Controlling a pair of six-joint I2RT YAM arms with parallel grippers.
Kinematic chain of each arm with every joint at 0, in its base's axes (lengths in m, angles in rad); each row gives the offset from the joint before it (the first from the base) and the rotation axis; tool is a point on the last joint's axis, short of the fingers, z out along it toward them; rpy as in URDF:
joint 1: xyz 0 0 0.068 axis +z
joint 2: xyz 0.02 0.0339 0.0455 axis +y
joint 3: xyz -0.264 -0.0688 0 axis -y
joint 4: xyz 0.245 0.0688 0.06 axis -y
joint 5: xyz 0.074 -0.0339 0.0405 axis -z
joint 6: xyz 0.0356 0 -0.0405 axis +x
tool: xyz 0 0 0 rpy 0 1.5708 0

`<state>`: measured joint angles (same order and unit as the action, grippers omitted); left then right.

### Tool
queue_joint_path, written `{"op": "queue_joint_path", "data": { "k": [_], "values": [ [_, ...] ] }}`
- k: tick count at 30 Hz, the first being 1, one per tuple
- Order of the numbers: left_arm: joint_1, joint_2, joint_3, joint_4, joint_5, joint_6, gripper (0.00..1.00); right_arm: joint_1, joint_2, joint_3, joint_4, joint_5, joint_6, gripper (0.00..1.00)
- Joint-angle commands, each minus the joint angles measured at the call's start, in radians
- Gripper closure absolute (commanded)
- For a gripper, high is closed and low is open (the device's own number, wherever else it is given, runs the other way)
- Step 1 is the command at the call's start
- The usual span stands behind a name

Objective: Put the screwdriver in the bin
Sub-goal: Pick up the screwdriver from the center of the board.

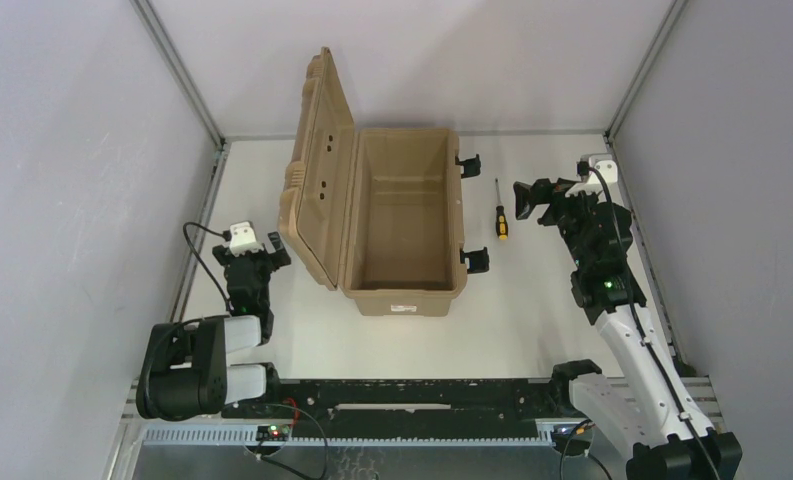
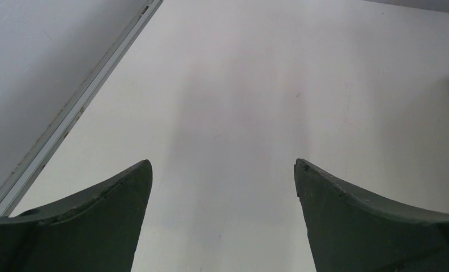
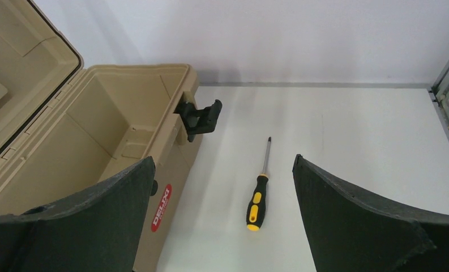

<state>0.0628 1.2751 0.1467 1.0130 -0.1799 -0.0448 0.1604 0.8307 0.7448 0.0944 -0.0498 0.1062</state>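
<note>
White table (image 1: 532,320) fills the floor of a grey-walled cell with metal rails along its edges. Bin (image 1: 402,295) sits at the middle of the table, its lid (image 1: 317,170) swung up and leaning to the left, the inside bare. Two black latches (image 1: 469,163) hang off its right wall, one far and one near. A white label (image 1: 404,309) shows on the near wall, and a red oval sticker (image 3: 161,207) on the right wall.

Screwdriver (image 1: 499,215) lies flat on the table just right of the bin, apart from it, between the two latches. Its shaft points far and its black-and-yellow handle points near.

Right gripper (image 3: 223,160) hovers just right of the screwdriver, facing down and toward the far wall, with its jaws spread wide and nothing between them. From the right wrist, the screwdriver lies ahead of the fingertips, within the gap and a little to the right of its middle, touching neither finger.

Left gripper (image 2: 222,164) hangs over bare table to the left of the bin, near the left rail, its jaws also wide apart and holding nothing. A tan corner of the bin shows at the right edge of its view.
</note>
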Motion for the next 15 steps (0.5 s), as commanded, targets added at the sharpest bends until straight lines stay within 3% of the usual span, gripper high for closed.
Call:
{"op": "queue_joint_path", "data": {
  "k": [1,15],
  "values": [
    [0.0,-0.017,0.045,0.039,-0.003,0.014,0.0,0.016,-0.013,0.0,0.04,0.007,-0.007,0.0],
    [0.0,-0.017,0.045,0.039,-0.001,0.014,0.0,0.046,0.026,0.116,-0.063,-0.018,-0.028,0.0]
  ]
}}
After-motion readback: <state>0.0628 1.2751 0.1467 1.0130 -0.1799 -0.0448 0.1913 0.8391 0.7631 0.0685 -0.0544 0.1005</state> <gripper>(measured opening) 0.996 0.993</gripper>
